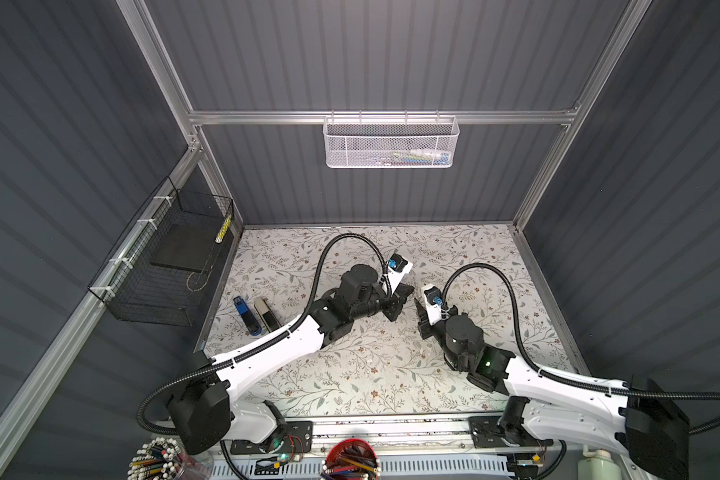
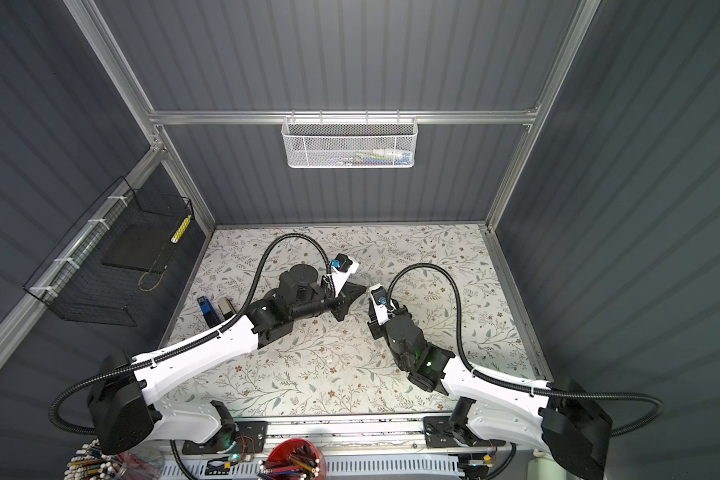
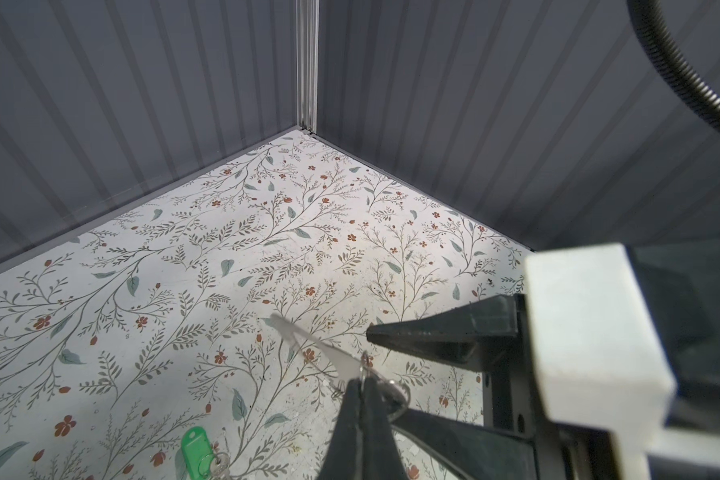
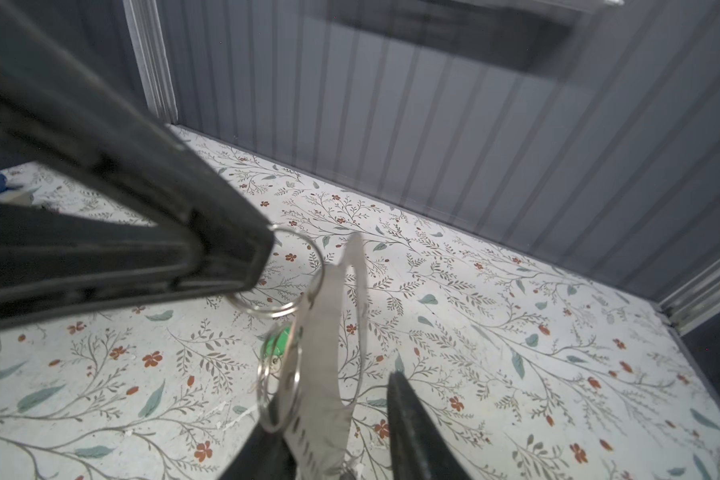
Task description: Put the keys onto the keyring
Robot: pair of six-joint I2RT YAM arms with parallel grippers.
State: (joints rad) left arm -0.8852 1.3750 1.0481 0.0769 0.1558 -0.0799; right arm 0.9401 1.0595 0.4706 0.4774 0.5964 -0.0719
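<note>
Slippage was the worry: left gripper [image 4: 262, 257], reaching in from eight o'clock, pinched tight on a split ring [image 4: 275, 311] of the lifted keyring [image 4: 325, 332]; right gripper [image 4: 333, 399], from four o'clock, straddled it, jaws apart (not gripping); green-tagged key [image 3: 194, 444] lay loose below; a twist could drop everything

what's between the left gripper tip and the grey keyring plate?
A metal loop: the left gripper pinches it, and it hooks the edge of the keyring. Clearest in the right wrist view.
</note>
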